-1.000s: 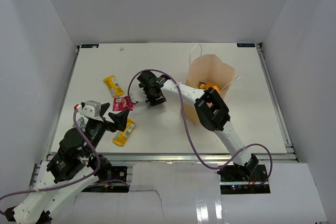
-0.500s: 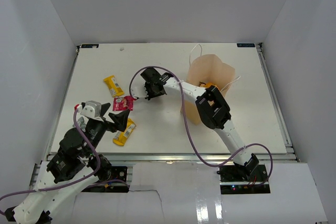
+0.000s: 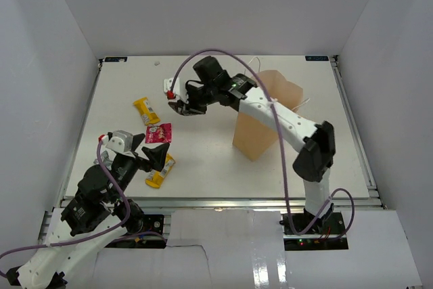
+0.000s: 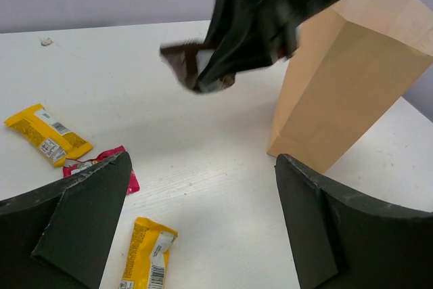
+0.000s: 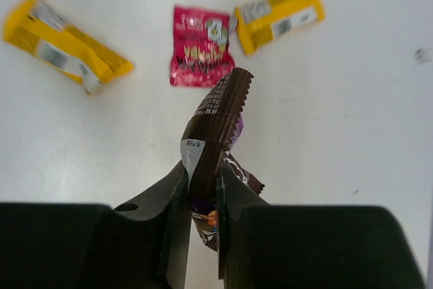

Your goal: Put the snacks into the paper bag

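Right jaws: closed narrow on the dark purple bar, pinching its lower end. The rest of the wrapper sticks out past the tips. It is creased and folded lengthwise, with a serrated end seam and a small white label patch. The bar hangs clear above the desk, over the far half, between the paper bag and the desk's left edge. It is beside the bag, not over its mouth.

Left jaws: spread wide with nothing between them, high over the near-left corner of the desk.

Paper bag: tall, matte brown kraft with sharp side folds, standing upright right of the desk's middle. The right arm crosses its top in the overhead view, so I cannot see inside.

Loose snacks, all flat on the desk's left half:
- One yellow bar lies farthest from the near edge.
- A red-pink packet lies just nearer than it.
- A second yellow bar lies closest to the near edge, near the left jaws.

All three are glossy film with crimped ends, and the yellow bars carry barcodes. They lie well apart from the held bar.
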### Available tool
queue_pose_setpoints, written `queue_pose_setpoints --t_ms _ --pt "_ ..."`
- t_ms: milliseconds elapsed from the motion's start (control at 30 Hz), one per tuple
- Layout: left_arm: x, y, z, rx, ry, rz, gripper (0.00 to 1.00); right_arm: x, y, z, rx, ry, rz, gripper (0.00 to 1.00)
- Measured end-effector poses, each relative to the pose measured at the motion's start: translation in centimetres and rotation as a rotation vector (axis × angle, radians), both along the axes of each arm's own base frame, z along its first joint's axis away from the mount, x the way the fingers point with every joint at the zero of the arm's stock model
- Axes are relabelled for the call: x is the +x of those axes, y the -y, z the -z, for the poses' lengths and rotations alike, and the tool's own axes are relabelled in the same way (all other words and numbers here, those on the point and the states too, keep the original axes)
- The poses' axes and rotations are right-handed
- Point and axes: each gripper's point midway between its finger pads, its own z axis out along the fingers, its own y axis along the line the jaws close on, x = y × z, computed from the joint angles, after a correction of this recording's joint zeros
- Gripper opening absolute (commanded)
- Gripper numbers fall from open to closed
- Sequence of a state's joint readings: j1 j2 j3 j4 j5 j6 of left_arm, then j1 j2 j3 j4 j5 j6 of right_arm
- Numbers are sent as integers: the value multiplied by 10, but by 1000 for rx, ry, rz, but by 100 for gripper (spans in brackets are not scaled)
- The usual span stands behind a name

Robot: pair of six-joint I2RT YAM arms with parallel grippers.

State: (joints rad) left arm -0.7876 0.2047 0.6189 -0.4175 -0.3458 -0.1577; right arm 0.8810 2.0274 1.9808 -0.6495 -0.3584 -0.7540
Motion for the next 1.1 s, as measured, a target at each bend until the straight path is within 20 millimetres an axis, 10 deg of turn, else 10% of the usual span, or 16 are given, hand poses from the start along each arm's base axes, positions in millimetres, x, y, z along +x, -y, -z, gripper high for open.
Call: queue_pose_setpoints --t_ms 233,433,667,833,1100 --pt "-1 3 0 -2 3 19 98 -42 56 -175 329 77 10 15" --pt "3 11 3 14 -13 36 98 -15 192 -256 481 250 275 16" --pt "26 36 49 154 -210 28 98 -12 231 -180 357 150 404 25" --pt "40 46 82 244 -439 -43 98 6 244 -104 199 11 501 60" --pt "40 38 130 308 -753 -247 93 -2 259 -116 211 44 540 75"
